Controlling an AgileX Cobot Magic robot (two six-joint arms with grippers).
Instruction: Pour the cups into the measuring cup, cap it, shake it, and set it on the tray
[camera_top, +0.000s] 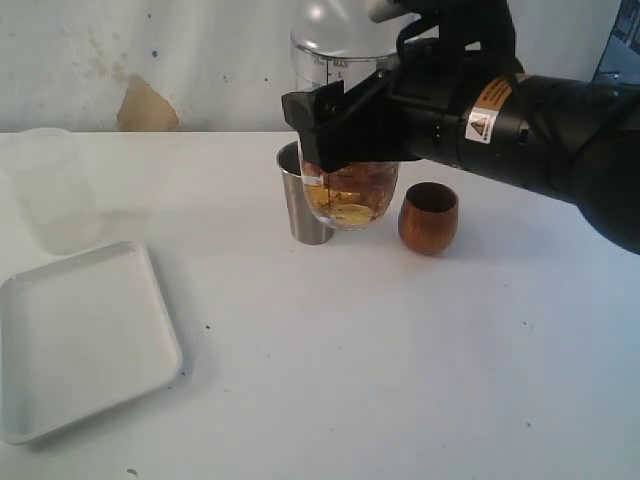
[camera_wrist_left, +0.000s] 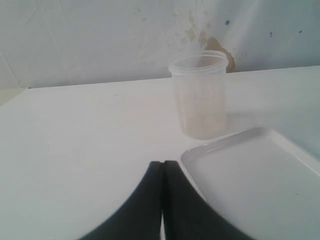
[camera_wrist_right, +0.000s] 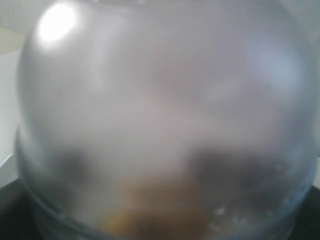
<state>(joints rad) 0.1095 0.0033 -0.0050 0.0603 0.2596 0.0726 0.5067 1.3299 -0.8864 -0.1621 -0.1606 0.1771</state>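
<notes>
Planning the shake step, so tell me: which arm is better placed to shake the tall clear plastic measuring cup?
Right. The right gripper clasps the tall clear plastic measuring cup, which holds amber contents. The left gripper is shut and empty, over by the flat white rectangular tray.

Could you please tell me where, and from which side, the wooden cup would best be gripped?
Probably across the rounded belly of the wooden cup, coming in level from its right or front. It stands upright with its mouth up, those sides are open, and the measuring cup and steel tumbler crowd its left.
</notes>
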